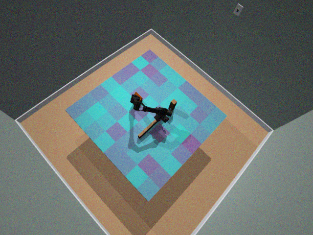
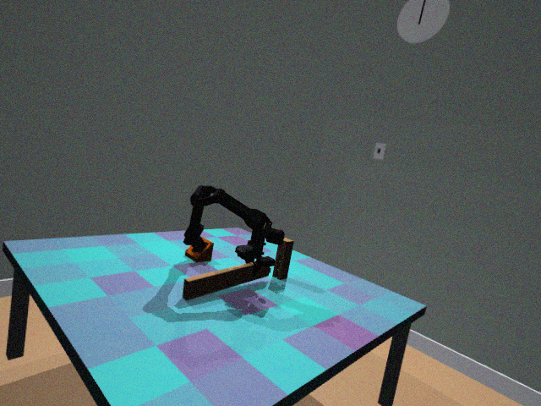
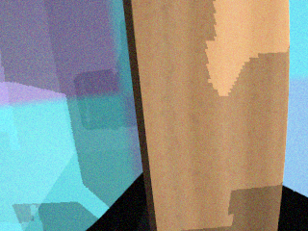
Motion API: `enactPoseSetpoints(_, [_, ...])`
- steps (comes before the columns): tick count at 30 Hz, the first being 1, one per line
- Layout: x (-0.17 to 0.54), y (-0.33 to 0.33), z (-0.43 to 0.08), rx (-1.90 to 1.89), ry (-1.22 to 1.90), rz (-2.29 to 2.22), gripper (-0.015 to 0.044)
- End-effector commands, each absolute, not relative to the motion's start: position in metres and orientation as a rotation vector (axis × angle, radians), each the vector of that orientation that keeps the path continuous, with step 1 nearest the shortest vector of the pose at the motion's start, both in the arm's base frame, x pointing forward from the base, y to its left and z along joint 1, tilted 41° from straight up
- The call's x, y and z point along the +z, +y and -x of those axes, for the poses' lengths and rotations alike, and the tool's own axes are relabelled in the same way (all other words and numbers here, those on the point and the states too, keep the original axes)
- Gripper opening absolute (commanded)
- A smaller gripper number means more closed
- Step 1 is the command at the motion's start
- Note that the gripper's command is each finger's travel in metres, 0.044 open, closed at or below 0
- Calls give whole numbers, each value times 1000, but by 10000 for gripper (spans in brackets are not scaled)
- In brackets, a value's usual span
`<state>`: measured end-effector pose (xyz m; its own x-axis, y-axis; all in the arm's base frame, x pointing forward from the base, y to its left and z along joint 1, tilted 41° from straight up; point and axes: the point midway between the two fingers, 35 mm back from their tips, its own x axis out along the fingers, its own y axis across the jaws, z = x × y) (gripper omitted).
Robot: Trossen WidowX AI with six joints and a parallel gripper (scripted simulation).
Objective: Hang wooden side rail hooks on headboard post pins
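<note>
The wooden side rail stands on edge, its long axis pointing toward the post. Its far end appears to rest on the table; the end by the post looks slightly raised. My gripper points down and is shut on the rail near the post end, with a black finger on each side in the wrist view. The headboard post stands upright just beyond that end, with a narrow gap seen in the exterior view. The hooks, slot and pins cannot be made out.
The arm's orange base stands on the patchwork table, behind and left of the rail. The arm arches over from it to the rail. The wrist motor sits close to the post's top.
</note>
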<state>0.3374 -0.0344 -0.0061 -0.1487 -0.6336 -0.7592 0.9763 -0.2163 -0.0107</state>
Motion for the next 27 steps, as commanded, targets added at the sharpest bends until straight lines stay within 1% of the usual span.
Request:
enactPoseSetpoints(1, [-2,-29,-341,-1654,615,-765,0])
enactPoseSetpoints(27, [1,-27,-341,-1654,615,-765,0])
